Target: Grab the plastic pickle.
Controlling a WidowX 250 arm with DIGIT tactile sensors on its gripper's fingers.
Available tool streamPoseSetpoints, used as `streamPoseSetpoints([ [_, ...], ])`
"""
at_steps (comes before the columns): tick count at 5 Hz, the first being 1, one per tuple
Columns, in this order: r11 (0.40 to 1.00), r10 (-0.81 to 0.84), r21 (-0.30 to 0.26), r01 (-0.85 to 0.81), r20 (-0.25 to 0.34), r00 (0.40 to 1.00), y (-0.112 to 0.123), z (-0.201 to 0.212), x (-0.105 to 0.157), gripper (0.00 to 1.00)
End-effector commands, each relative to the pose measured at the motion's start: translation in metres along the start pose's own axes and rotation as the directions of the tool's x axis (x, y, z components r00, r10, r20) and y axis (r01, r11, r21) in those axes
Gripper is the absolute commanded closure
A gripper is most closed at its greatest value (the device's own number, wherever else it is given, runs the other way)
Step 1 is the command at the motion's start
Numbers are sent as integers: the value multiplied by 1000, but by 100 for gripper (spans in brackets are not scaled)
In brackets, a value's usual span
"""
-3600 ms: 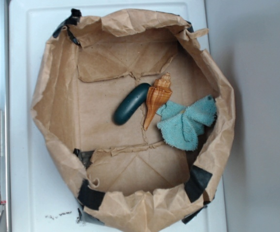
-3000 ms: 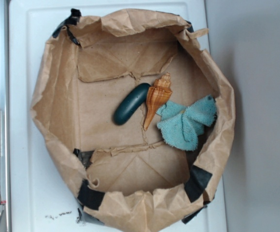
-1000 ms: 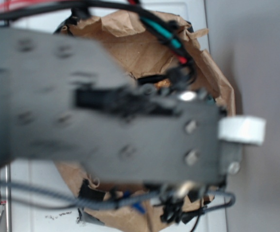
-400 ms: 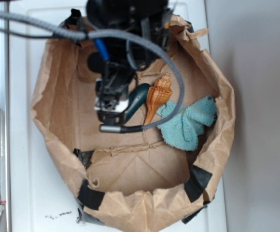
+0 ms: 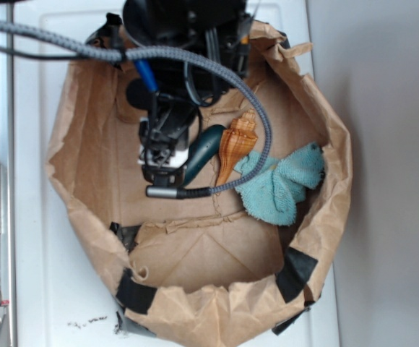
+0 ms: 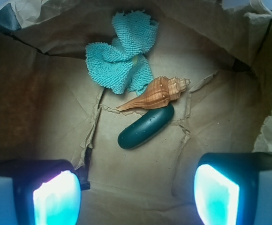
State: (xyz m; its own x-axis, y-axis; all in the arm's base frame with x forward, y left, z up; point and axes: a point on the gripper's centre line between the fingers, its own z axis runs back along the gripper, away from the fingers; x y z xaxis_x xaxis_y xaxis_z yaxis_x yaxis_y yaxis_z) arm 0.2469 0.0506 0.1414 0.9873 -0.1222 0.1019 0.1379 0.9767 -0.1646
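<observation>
The plastic pickle [image 5: 204, 147] [image 6: 145, 127] is a dark teal-green oblong lying on the floor of a brown paper bag [image 5: 72, 123]. In the exterior view its lower left end is hidden under my gripper [image 5: 166, 160], which hangs inside the bag just left of it. The wrist view shows my gripper [image 6: 136, 197] open, with wide-set glowing fingertips [image 6: 56, 199] and only bare paper between them. There the whole pickle lies a short way beyond the fingertips, untouched.
An orange-brown spiral shell [image 5: 236, 143] [image 6: 157, 92] lies against the pickle's far side. A light teal cloth [image 5: 278, 184] [image 6: 122, 65] sits crumpled beyond the shell. The bag's crinkled walls [image 6: 23, 93] ring everything, and a grey cable [image 5: 256, 130] loops over the shell.
The arm entered an empty scene, swept blurred across the bag, then dropped inside beside the pickle. Since 0.4 s ago it has shifted slightly left. Pickle, shell and cloth have not moved.
</observation>
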Motion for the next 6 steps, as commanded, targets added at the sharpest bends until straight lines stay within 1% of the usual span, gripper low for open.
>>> streamPoseSetpoints([
  [1, 972, 234, 5, -234, 8, 972, 2, -11, 14, 0],
  [2, 929, 370, 14, -371, 48, 928, 3, -41, 20, 0],
  [3, 890, 451, 29, -456, 102, 887, 3, -65, 30, 0],
  [4, 878, 462, 64, -475, 154, 874, 4, -89, 40, 0],
  [5, 882, 430, 106, -459, 214, 877, 8, -115, 42, 0],
  [6, 890, 386, 145, -431, 262, 884, 12, -135, 38, 0],
])
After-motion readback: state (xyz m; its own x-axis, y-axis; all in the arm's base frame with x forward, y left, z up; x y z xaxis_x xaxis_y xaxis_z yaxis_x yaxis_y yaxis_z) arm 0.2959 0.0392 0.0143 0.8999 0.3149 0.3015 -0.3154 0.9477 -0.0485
